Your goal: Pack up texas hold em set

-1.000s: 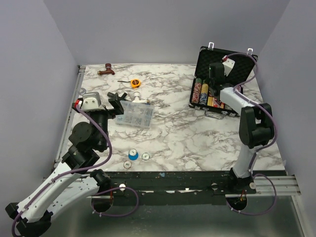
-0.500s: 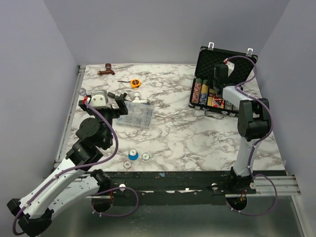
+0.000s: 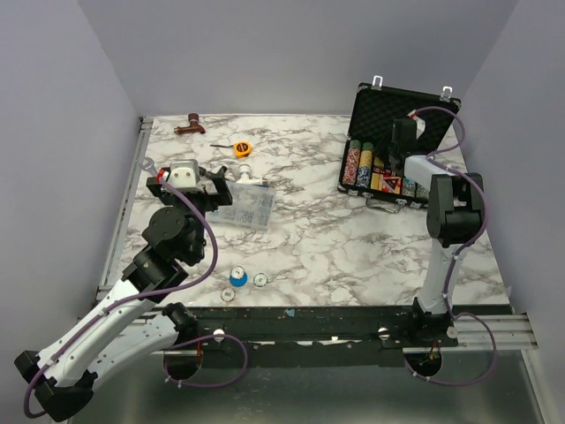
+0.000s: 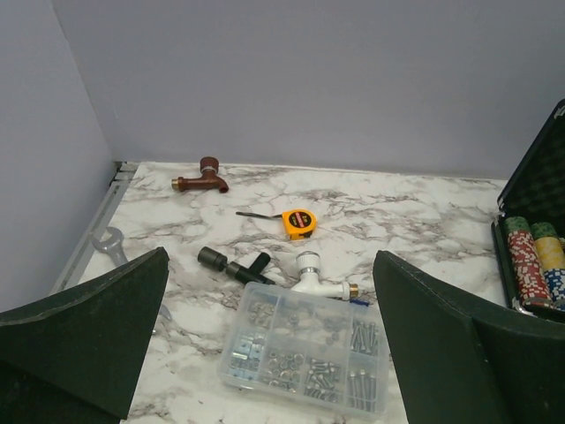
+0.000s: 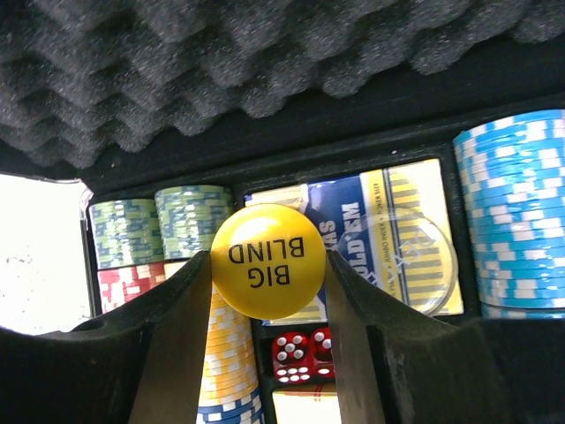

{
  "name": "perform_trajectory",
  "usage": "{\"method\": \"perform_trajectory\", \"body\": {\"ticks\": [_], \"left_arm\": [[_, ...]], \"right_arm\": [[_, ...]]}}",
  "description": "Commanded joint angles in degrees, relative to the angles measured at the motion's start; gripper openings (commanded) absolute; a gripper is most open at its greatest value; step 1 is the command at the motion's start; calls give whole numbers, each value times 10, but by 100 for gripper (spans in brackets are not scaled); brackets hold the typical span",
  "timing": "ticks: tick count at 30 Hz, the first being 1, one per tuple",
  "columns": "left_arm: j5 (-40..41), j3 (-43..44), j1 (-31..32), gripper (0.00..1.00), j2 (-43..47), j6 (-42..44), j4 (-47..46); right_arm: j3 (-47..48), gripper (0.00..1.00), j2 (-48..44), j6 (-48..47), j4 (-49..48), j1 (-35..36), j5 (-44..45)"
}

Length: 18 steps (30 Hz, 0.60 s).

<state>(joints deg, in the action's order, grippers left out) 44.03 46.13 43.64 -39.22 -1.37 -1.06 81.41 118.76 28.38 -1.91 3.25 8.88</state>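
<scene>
The yellow BIG BLIND disc [image 5: 267,252] is gripped in the half-open right pincer [image 5: 269,265] over the case [image 3: 375,102] at the far right of the counter [image 3: 309,230], seemingly clear of the chips [image 5: 512,212]. The left pincer [image 4: 269,265] is spread wide, empty.

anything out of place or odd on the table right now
Three small discs lie loose near the front edge of the table, far from the open case, while the right pincer holds a yellow Big Blind disc over it.

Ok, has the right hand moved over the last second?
Yes. In the top view the right hand, gripping the yellow disc, has lowered toward the open case.
</scene>
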Motion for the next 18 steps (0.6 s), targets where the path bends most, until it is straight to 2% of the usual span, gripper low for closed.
{"method": "perform_trajectory", "body": {"ticks": [1,9,12,18], "left_arm": [[-13,15,4,99,-1,-6,3],[-17,16,4,99,-3,-9,4],[-17,16,4,99,-5,-9,5],[-17,16,4,99,-11,-8,5]], "right_arm": [[-10,47,6,15,-13,-6,-7],[-18,66,-16,0,-13,-7,-23],[-18,70,-39,-1,-6,-6,-38],[-47,79,-142,11,31,3,-33]]}}
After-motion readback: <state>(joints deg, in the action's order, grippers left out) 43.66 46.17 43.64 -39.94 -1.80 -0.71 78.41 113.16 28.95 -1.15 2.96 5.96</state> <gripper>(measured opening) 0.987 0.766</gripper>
